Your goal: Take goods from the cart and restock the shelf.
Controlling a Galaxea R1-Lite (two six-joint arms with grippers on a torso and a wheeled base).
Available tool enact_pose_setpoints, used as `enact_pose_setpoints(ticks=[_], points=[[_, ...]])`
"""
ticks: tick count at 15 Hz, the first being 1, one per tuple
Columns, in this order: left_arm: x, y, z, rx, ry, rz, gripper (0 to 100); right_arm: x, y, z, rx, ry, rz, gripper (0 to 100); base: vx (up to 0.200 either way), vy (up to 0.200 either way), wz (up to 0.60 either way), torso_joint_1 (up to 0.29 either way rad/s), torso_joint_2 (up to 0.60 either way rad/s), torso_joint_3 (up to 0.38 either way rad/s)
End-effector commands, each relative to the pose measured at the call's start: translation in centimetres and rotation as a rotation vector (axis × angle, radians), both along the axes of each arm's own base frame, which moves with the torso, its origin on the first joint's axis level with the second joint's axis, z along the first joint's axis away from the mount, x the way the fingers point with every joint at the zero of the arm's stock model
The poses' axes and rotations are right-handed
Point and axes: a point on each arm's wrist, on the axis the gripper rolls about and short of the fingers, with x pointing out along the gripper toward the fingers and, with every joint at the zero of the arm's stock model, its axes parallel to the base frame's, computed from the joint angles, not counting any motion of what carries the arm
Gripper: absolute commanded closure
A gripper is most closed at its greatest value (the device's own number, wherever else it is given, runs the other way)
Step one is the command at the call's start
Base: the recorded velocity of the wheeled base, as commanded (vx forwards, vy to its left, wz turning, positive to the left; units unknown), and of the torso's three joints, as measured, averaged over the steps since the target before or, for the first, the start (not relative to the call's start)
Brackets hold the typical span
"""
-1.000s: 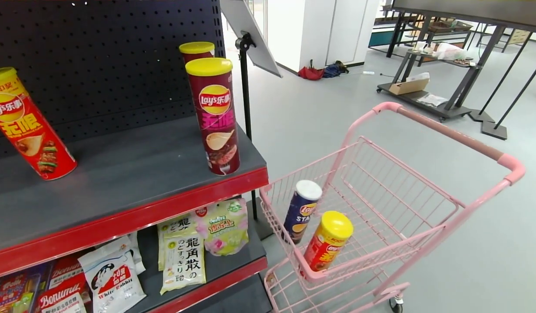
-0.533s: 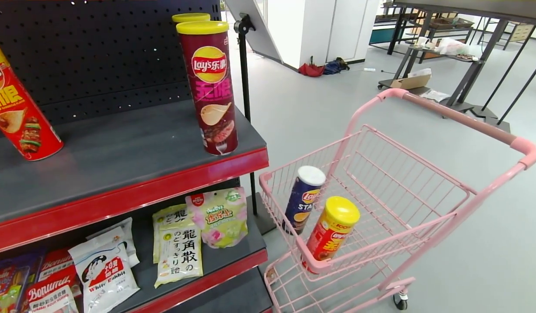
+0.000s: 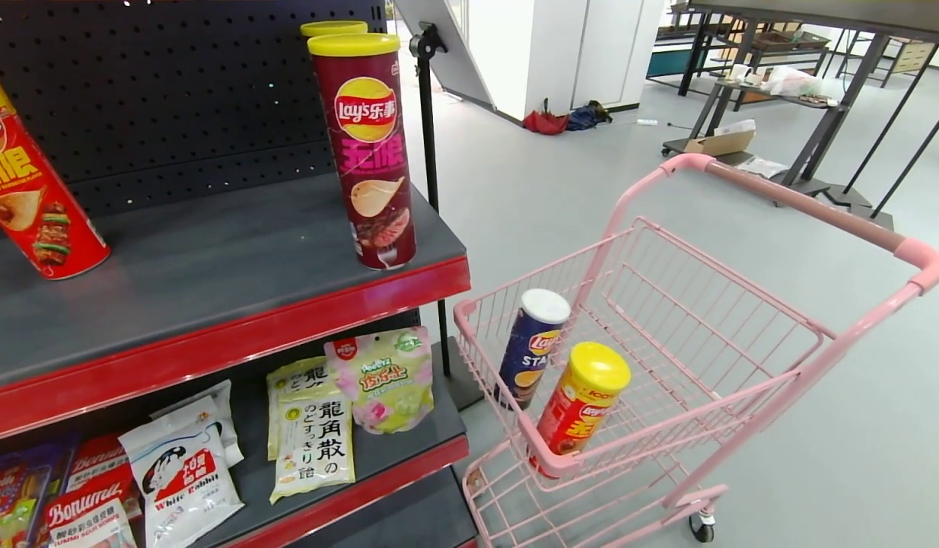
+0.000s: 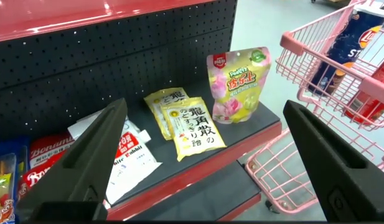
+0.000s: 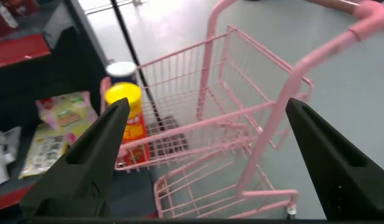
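Observation:
A pink cart stands to the right of the shelf. At the cart's near left corner a dark blue can with a white lid and a red can with a yellow lid lean upright. On the upper shelf stand a maroon can, a second one behind it and a tilted red can. My left gripper is open before the lower shelf, nothing between its fingers. My right gripper is open, facing the cart and its red can.
Snack bags lie on the lower shelf, and they also lie in front of the left gripper as snack bags. A black stand pole rises between shelf and cart. Tables and clutter stand far behind; open grey floor surrounds the cart.
The whole head picture shifted over the second, so the camera moved, mostly in the first half. Cans, cart and shelf goods keep their places.

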Motion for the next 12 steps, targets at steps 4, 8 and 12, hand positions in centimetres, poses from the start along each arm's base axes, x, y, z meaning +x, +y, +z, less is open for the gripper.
enact_pose_setpoints(ticks=[4,8,12], points=[[0.0,0.0,0.0,0.001,0.001,0.000,0,15.6,2.9,2.1,-0.002,0.405,0.320,0,0.000,0.000,0.00,0.000,0.00,0.000],[0.0,0.0,0.0,0.001,0.001,0.000,0,19.7,4.2,-3.4,-0.037,0.484,0.392,0,0.000,0.000,0.00,0.000,0.00,0.000],[0.0,0.0,0.0,0.001,0.001,0.000,0,21.6,6.0,-5.1,-0.062,0.537,0.458,0,0.000,0.000,0.00,0.000,0.00,0.000]])
